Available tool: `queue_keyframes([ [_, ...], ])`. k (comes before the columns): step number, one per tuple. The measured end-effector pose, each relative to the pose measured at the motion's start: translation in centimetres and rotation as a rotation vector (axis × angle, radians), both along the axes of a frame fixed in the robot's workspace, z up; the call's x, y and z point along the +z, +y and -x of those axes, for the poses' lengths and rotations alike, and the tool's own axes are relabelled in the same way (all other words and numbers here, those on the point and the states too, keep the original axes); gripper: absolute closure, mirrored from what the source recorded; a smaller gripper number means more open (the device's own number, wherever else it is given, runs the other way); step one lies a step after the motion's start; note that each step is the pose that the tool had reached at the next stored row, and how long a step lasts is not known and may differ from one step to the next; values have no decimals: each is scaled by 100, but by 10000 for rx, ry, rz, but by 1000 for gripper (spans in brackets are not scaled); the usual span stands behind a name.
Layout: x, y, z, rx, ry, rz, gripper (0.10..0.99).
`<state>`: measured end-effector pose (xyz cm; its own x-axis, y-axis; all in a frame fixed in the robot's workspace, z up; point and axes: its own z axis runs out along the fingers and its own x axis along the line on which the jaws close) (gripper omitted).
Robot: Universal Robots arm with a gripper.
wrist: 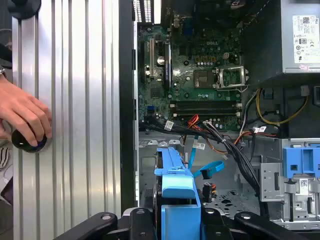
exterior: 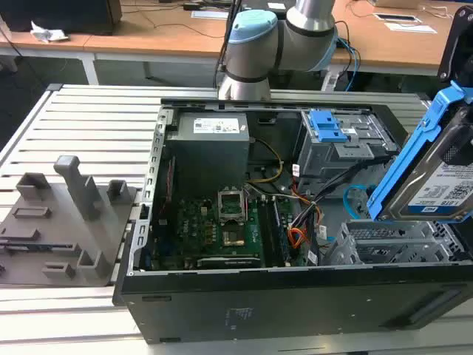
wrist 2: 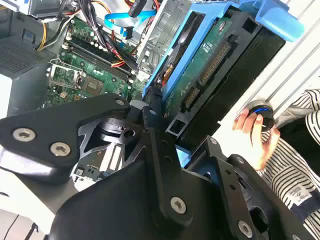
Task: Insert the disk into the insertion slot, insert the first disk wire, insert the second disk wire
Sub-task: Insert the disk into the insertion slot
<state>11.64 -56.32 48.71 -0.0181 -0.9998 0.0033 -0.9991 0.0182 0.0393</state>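
My gripper is shut on the disk, a silver drive with a white label in a bright blue carrier. In the exterior view the disk hangs tilted above the case's right end, just over the insertion slot, a grey perforated cage. The second wrist view shows the disk's green circuit side between the black fingers. In the first wrist view the carrier sits over the slot's perforated floor. The second disk wire, a light-blue looped cable, lies loose beside it. A small black plug with orange wires, the first disk wire, rests close by.
The open computer case lies on a ribbed metal table. A grey drive box with a blue latch stands beside the slot. A person's hand holds a black knob on the table. A grey fixture plate lies at the exterior view's left.
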Motion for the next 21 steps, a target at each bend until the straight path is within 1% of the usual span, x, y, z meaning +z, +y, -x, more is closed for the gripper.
queue_keyframes([
  [1, 0, 0, 0, 0, 0, 0, 722],
  [3, -41, 0, 0, 0, 0, 0, 722],
  [6, -71, 0, 0, 0, 0, 0, 722],
  [10, -178, 3, 0, -1, 0, -1, 722],
  [13, -195, 55, -6, 0, 0, 0, 722],
  [15, -212, 77, -24, 0, 0, -1, 722],
  [17, -297, 81, -32, 0, 0, 1, 722],
  [18, -326, 81, -32, 0, 0, 0, 722],
  [20, -352, 81, -32, 0, 0, 0, 722],
  [21, -379, 81, -32, 0, 0, 1, 722],
])
